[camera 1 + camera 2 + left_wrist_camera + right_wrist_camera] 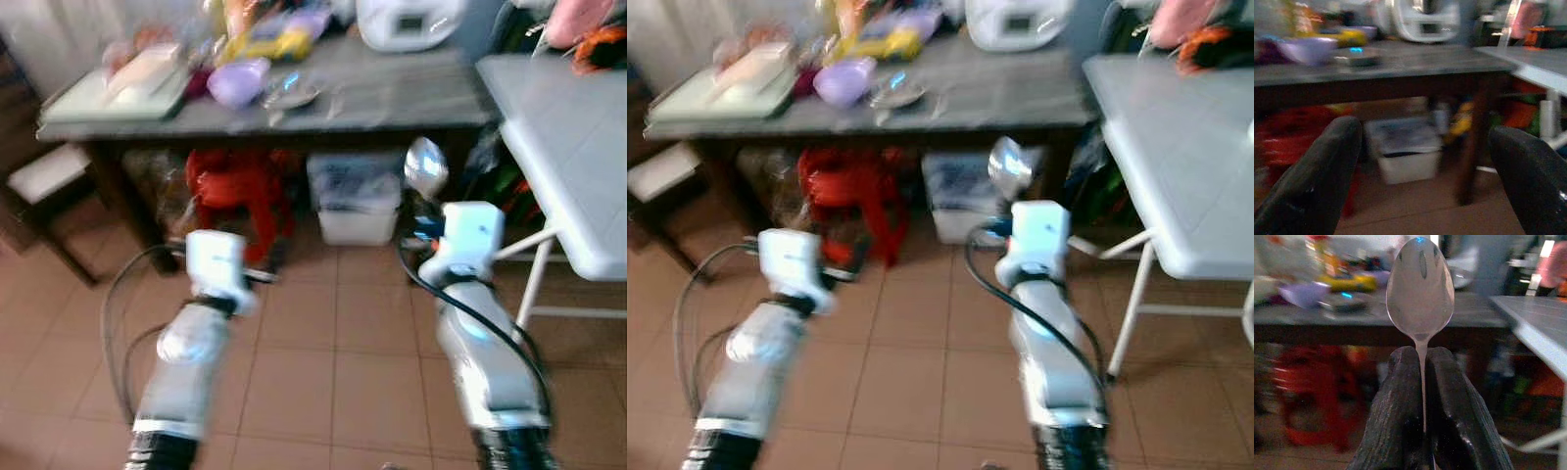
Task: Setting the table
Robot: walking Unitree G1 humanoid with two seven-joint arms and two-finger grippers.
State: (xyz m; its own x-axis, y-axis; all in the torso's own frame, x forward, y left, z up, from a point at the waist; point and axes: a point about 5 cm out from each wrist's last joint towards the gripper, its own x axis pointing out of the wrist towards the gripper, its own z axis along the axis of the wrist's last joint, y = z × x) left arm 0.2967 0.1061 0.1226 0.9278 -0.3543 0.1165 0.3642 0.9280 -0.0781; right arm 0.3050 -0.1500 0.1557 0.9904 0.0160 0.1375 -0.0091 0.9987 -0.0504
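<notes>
We saw the right gripper (1422,377) clamped on the thin handle of a metal spoon (1420,289), its two black fingers (1398,401) pressed together with the handle between them and the bowl standing upright above the fingertips. In the head views the spoon's bowl (426,166) showed just beyond the right arm's white wrist block, held out over the tiled floor (323,333) and short of the dark table (392,98) on the far side.

The left gripper (1425,161) had its fingers (1317,181) spread wide apart with nothing between them, pointing toward the same table. The left arm (201,323) reached forward on the left, about level with the right arm (475,323).

On the dark table, toward its left half, stood a lilac bowl (238,80), with a small metal dish (289,93) just to its right and a pale tray (118,93) at the far left end. Yellow packets (269,39) lay behind the bowl, and a white appliance (407,22) stood at the far edge to the right. Under the table we made out a red stool (240,186) on the left and a white lidded bin (355,201) to its right.

On the right of the scene stood a white folding table (558,147), close beside the dark table's end. The pictures were blurred, so finer detail escaped us.
</notes>
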